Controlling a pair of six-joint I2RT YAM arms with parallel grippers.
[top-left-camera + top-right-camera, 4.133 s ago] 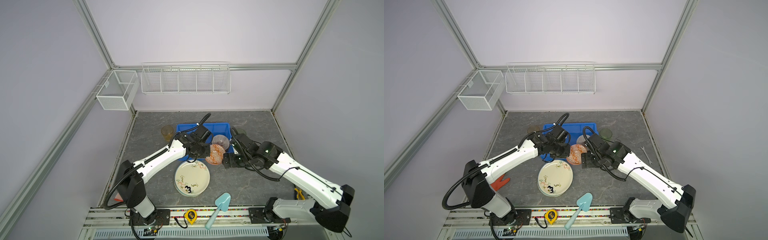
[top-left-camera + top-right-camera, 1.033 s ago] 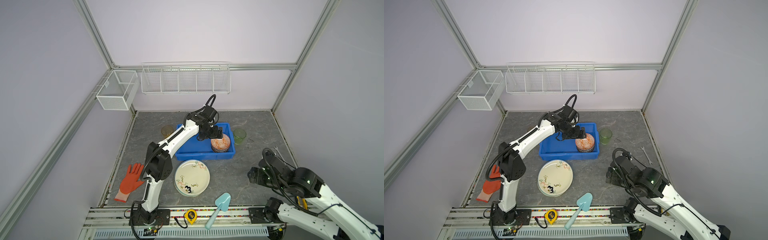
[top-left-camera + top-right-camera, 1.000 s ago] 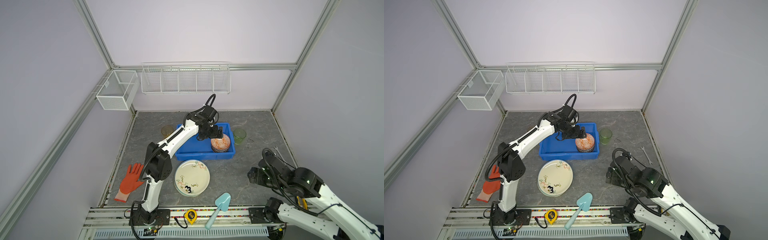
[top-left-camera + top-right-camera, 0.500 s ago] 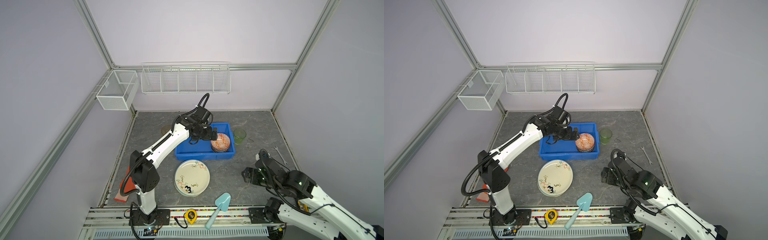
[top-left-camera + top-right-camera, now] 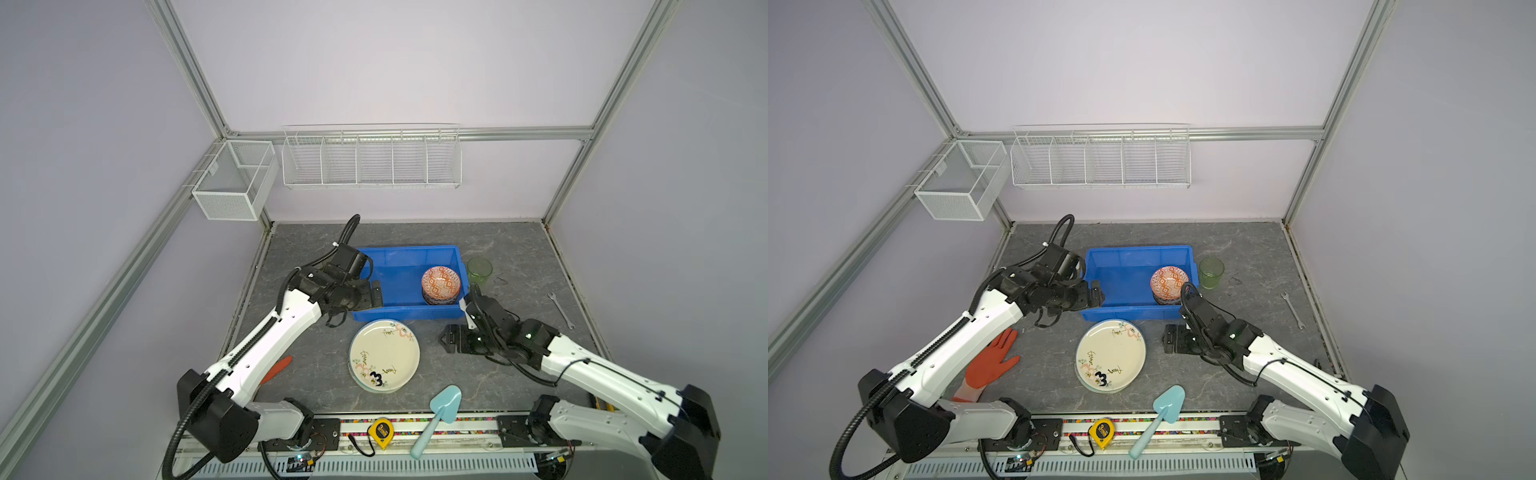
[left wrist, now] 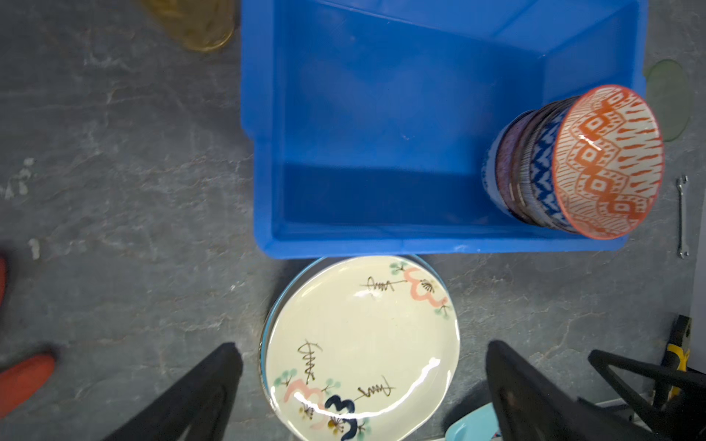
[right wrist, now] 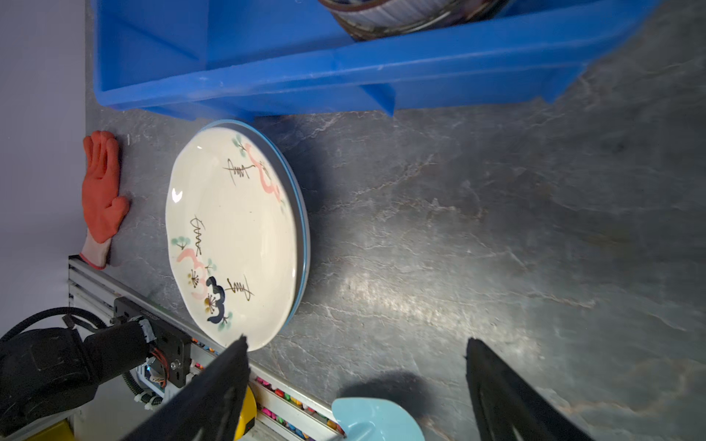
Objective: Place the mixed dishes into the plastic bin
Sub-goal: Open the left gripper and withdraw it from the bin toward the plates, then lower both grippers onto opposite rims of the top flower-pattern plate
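Observation:
The blue plastic bin (image 5: 415, 248) (image 5: 1142, 248) holds a stack of patterned bowls (image 5: 441, 284) (image 6: 607, 160), orange one on top, in its right front corner. A stack of plates (image 5: 384, 356) (image 7: 233, 233), cream doodled one on top, lies on the table just in front of the bin. A green cup (image 5: 479, 270) stands right of the bin. An amber cup (image 6: 195, 23) shows only in the left wrist view. My left gripper (image 5: 368, 296) (image 6: 361, 345) hangs open and empty at the bin's left front corner. My right gripper (image 5: 446, 343) (image 7: 356, 340) is open and empty, right of the plates.
A teal scoop (image 5: 440, 405) and a yellow tape measure (image 5: 381, 432) lie at the front edge. An orange glove (image 5: 988, 361) lies at the left, a wrench (image 5: 561, 309) at the right. White wire baskets (image 5: 370, 160) hang on the back wall.
My left gripper has pulled back from beside the bowls inside the bin to the bin's left front corner. My right arm has swung in from the front right toward the plates.

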